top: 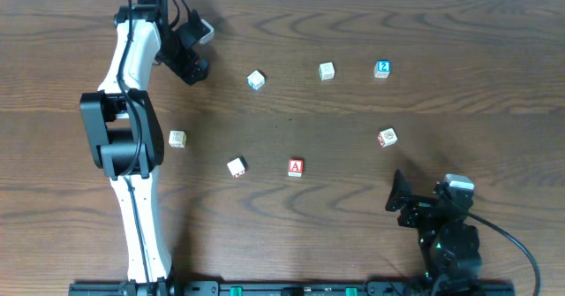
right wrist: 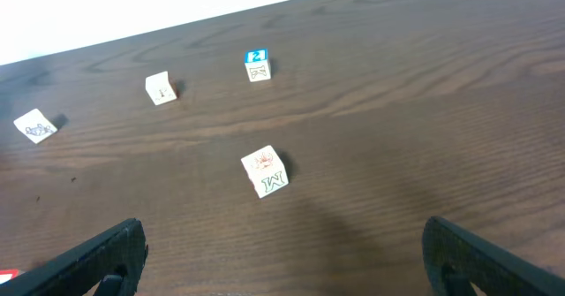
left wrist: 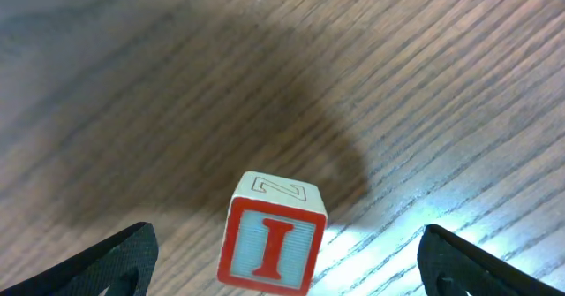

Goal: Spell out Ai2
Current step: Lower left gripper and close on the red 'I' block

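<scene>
The right gripper point(top: 399, 193) sits nearest, well above the table point(top: 441, 110), jaws apart. Seven blocks point(top: 237, 166) dot it: the red A block point(top: 295, 167) in front, the blue 2 block point(top: 381, 68) far right. Farthest, the left arm point(top: 124, 84) stretches out, the left gripper point(top: 192, 69) with jaws wide either side of an eighth, the I block point(left wrist: 272, 245).

Bright even light, broad soft shadow on table point(left wrist: 459, 84), faint glare

Pincer point(right wrist: 282, 262) spread; M block point(right wrist: 266, 171) near, blue block point(right wrist: 257, 65) beyond.
</scene>
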